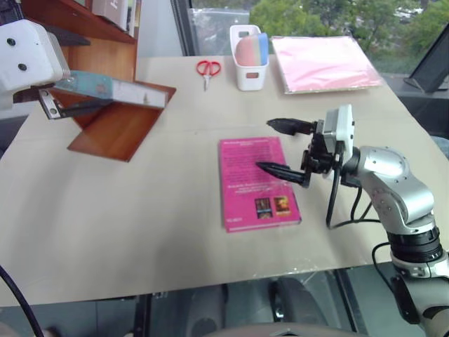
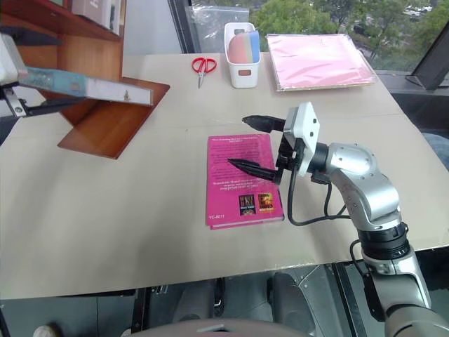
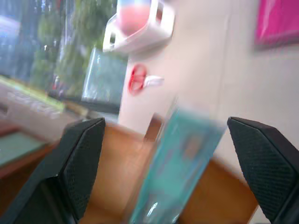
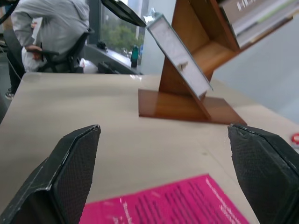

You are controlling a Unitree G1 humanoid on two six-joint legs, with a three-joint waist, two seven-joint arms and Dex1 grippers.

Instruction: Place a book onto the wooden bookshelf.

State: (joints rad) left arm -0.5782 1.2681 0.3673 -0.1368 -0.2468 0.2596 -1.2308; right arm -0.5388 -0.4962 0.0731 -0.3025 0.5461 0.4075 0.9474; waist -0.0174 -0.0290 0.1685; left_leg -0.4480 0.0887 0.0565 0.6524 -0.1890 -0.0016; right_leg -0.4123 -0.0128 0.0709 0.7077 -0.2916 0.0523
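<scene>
The teal book (image 1: 116, 89) lies tilted on a slanted panel of the reddish-brown wooden bookshelf (image 1: 116, 133) at the table's far left, white page edges facing me. My left gripper (image 3: 166, 125) is at the book's left end. Its fingers (image 3: 79, 163) stand wide on either side of the book, with a gap on each side. In the right wrist view the book (image 4: 180, 58) leans against the shelf's tilted panel (image 4: 187, 105). My right gripper (image 1: 265, 145) hovers open over the table's middle, pointing left, with nothing between its fingers.
A magenta book (image 1: 256, 182) lies flat under the right gripper. At the back are red scissors (image 1: 208, 69), a white container (image 1: 250, 60) and a pink folder (image 1: 323, 63). More books (image 1: 119, 14) stand on the shelf's upper level. A person (image 4: 51, 28) sits beyond the table.
</scene>
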